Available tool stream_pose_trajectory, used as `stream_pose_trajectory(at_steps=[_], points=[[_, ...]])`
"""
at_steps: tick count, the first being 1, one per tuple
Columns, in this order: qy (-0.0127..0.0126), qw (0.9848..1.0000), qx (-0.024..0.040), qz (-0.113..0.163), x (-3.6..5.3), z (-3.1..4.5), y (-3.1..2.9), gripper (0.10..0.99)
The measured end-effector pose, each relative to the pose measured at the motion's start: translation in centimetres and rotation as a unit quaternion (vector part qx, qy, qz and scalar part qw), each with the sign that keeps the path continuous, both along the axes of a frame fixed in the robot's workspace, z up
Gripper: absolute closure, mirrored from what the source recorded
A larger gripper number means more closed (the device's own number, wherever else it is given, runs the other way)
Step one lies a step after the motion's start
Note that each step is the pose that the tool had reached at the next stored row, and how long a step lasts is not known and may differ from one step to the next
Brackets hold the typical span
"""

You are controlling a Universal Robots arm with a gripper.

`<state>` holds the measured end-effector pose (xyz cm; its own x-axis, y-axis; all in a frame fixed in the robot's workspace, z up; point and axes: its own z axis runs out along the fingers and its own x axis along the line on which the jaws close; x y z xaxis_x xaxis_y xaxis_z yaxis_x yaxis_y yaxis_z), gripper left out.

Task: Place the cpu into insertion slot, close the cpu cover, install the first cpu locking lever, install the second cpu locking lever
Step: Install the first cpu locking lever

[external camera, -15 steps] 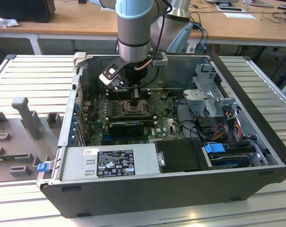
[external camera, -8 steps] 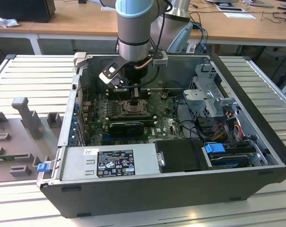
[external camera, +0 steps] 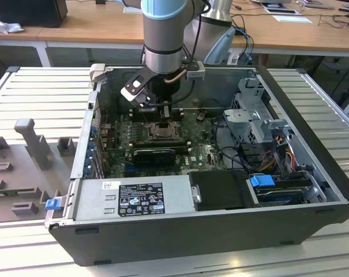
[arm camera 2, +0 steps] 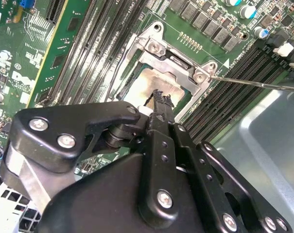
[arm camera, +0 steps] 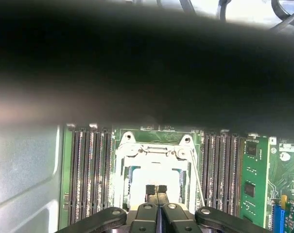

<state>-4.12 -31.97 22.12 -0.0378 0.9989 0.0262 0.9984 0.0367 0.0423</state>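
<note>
Pincer (arm camera: 156, 188) tips are seen pressed together on nothing directly above the cpu (arm camera 2: 137, 86), which is seated in the insertion slot (arm camera: 129, 175) at the middle of the motherboard (arm camera 2: 37, 63), framed by the cpu cover (arm camera 2: 172, 54).

The insertion slot (external camera: 162, 130) sits on the motherboard (external camera: 207, 153) inside the computer case (external camera: 191, 234). The cpu (arm camera 2: 137, 90) lies in the slot with the cpu cover (arm camera 2: 176, 62) down over its edges, and the gripper (arm camera: 156, 189) is directly above. Rows of memory slots (arm camera: 88, 174) flank the slot on two sides. A thin lever (arm camera 2: 244, 82) juts outward from one corner of the slot. The power supply (external camera: 134, 199) lies in front of the slot, and the drive cage (external camera: 258, 118) lies to the exterior view's right.
</note>
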Motion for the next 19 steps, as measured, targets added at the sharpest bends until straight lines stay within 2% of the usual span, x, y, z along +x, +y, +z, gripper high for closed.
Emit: stream_pose_trajectory(at_steps=[11,13,14,19], points=[[0.0000,1.0000,-0.0001,0.000,0.00,0.57,0.00,0.980],[-0.0001,1.0000,0.0000,0.000,0.00,1.27,0.00,0.980],[0.0000,1.0000,-0.0001,0.000,0.00,2.16,0.00,0.980],[0.0000,1.0000,-0.0002,0.000,0.00,3.85,0.00,0.980]])
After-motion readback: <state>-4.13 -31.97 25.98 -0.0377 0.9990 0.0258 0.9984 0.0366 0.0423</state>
